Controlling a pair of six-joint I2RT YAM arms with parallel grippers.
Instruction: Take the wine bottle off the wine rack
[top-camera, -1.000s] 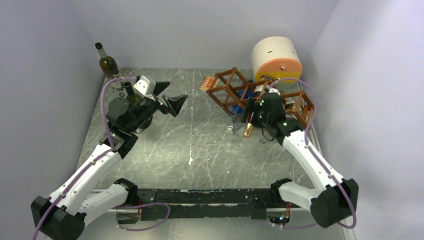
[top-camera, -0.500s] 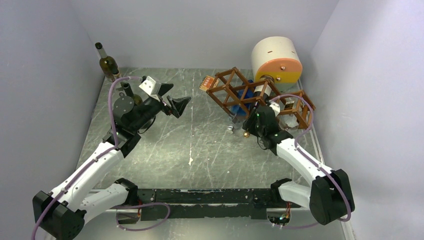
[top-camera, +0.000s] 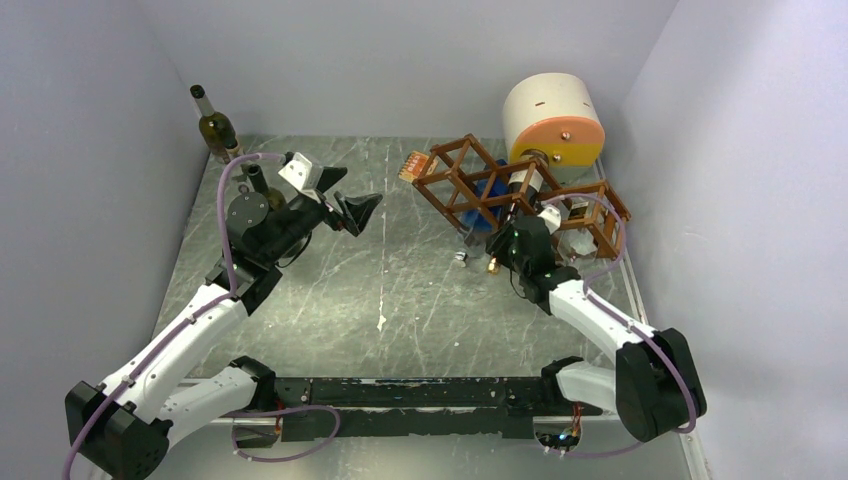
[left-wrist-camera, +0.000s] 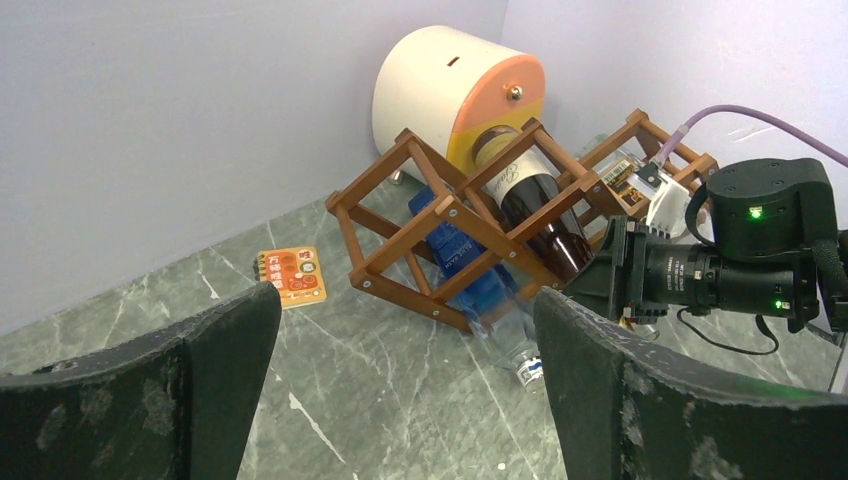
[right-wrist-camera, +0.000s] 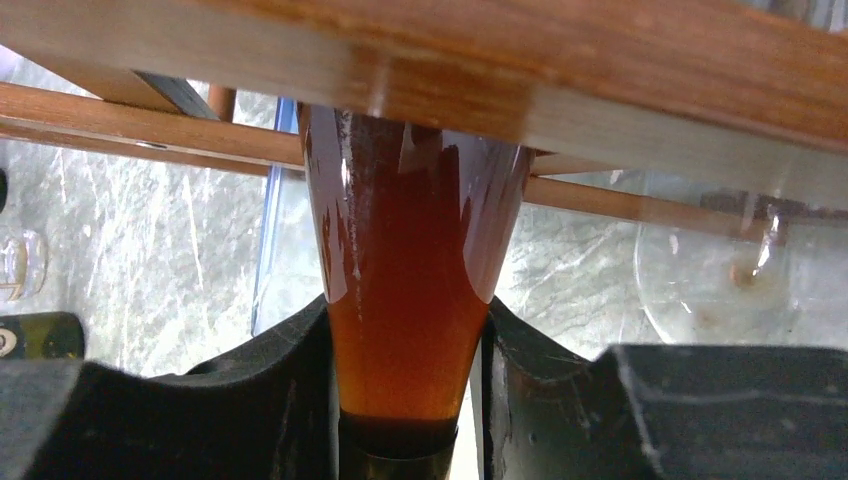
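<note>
Amber bottle (right-wrist-camera: 405, 250) neck sat pinched in right claw (right-wrist-camera: 405, 395); skewed pull could snag rack (left-wrist-camera: 452, 212), dragging it. Left claw (left-wrist-camera: 405, 390) spread, idle.

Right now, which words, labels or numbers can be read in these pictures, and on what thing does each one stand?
On the orange card: printed characters, too small to read.
On the wine bottle in the wine rack: a label in cursive script, too blurred.
On the blue bottle: pale print, unreadable.
Nothing can be quoted.
</note>
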